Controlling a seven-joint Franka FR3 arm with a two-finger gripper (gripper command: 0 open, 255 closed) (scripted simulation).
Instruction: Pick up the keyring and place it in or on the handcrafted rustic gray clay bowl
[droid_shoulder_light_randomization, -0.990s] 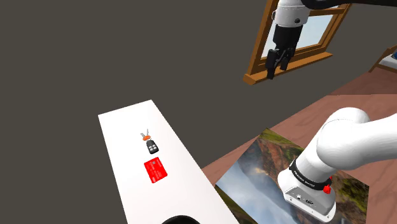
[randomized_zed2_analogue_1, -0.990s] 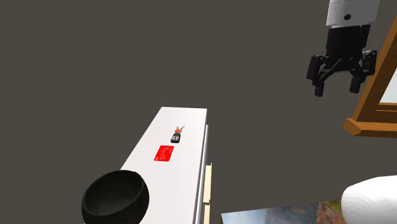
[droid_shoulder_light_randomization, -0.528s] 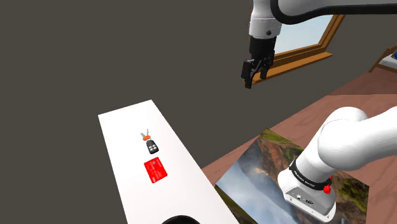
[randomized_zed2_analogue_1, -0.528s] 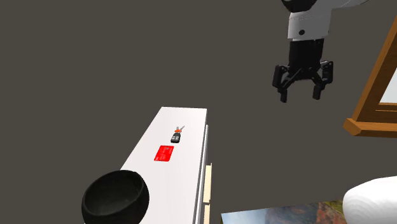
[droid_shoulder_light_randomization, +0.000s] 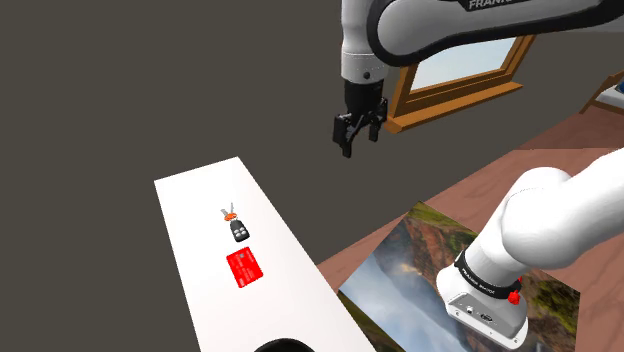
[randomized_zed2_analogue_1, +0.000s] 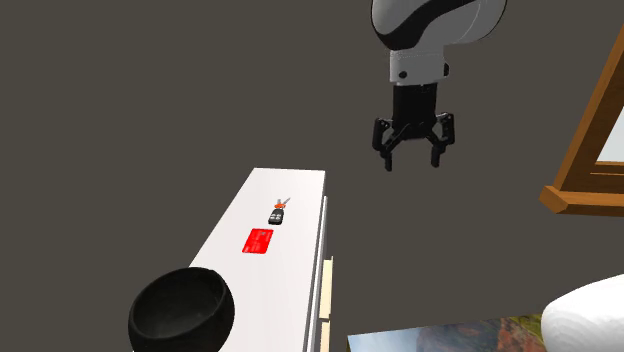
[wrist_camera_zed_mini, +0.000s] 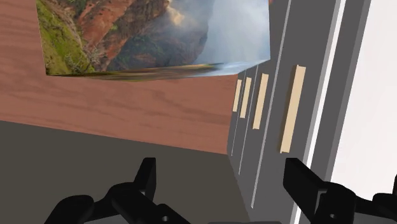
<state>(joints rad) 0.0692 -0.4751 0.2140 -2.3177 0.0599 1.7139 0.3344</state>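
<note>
The keyring (droid_shoulder_light_randomization: 235, 226), a black fob with an orange clip and small keys, lies on the white cabinet top (droid_shoulder_light_randomization: 190, 220); the second exterior view shows the keyring (randomized_zed2_analogue_1: 277, 212) beyond a red card. A dark bowl (randomized_zed2_analogue_1: 181, 310) stands at the near end of the top in that view, and its rim (droid_shoulder_light_randomization: 285, 347) peeks in at the shoulder view's bottom edge. My gripper (droid_shoulder_light_randomization: 358, 139) hangs open high in the air, off the cabinet's side towards the shoulder view's right. In the second exterior view the gripper (randomized_zed2_analogue_1: 411, 155) has nothing between its spread fingers (wrist_camera_zed_mini: 147, 177).
A red card (droid_shoulder_light_randomization: 244, 268) lies between keyring and bowl. The cabinet front (wrist_camera_zed_mini: 280, 108) has several drawers with pale handles. My stand (droid_shoulder_light_randomization: 440, 270) sits on a landscape picture on a wood floor. A wooden-framed window (droid_shoulder_light_randomization: 470, 65) is on the dark wall.
The arm has swung from the window towards the cabinet, to the left in both exterior views, and come lower. The fingers stayed open; keyring, card and bowl have not moved.
</note>
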